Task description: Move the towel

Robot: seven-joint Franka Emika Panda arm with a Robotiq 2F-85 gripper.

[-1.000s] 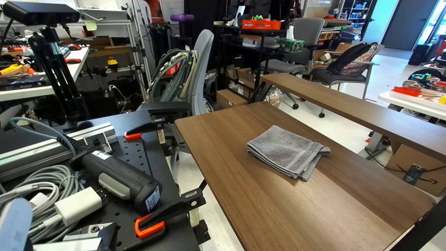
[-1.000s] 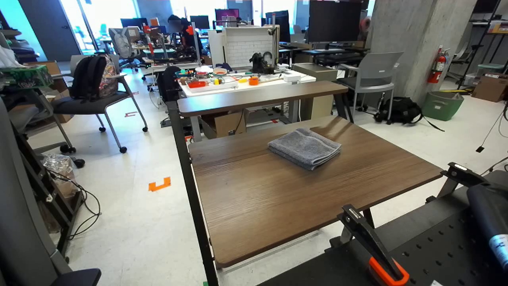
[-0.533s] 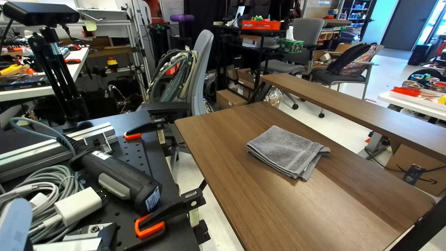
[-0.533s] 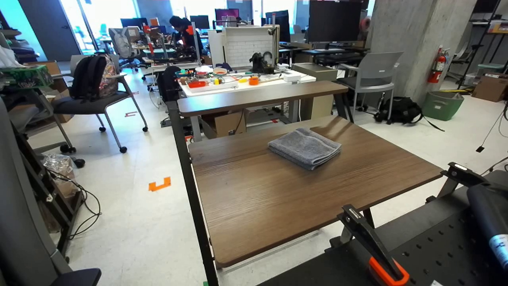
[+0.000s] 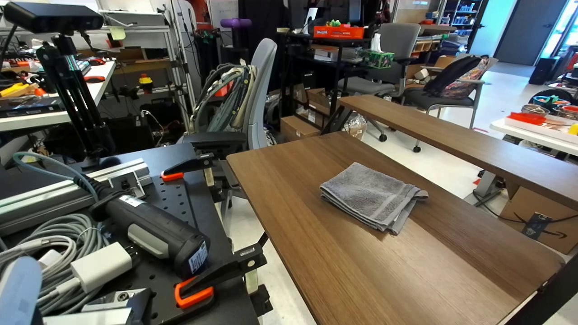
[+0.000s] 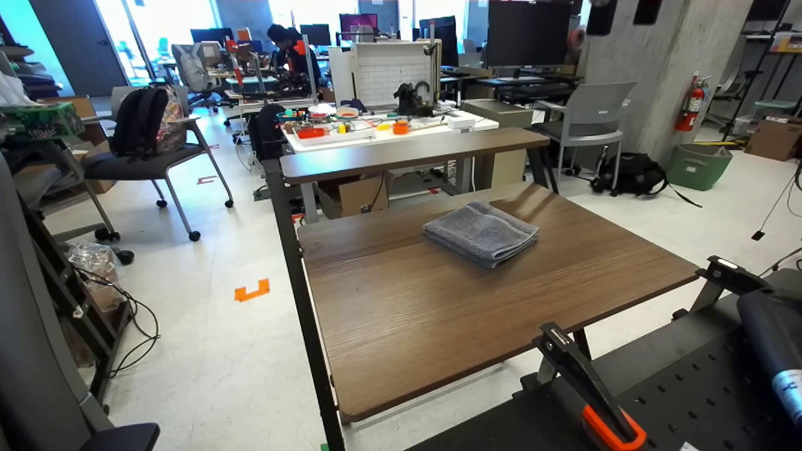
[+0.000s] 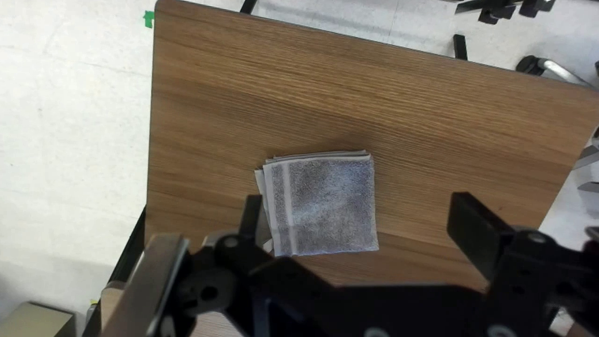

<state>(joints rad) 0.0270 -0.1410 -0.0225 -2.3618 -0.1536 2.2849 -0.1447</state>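
Note:
The towel is a grey folded cloth lying on the brown wooden table in both exterior views (image 5: 372, 196) (image 6: 481, 235). Its layered edges show. In the wrist view the towel (image 7: 330, 206) lies below my gripper (image 7: 357, 199), nearer the left finger than the right one. The left finger overlaps the towel's left edge in the picture. My gripper is open with nothing between the fingers. In an exterior view, the two dark fingertips of my gripper (image 6: 624, 14) show at the top edge, high above the table. The rest of the arm is out of view there.
A raised wooden shelf (image 6: 413, 153) runs along one side of the table (image 6: 401, 319). A black post (image 6: 301, 300) stands at the table's end. A black perforated bench with orange-tipped clamps (image 5: 194, 293), a cable coil and a black handheld tool (image 5: 153, 230) stands beside it.
My gripper's fingertips have come into view at the top edge of an exterior view. The towel has not moved.

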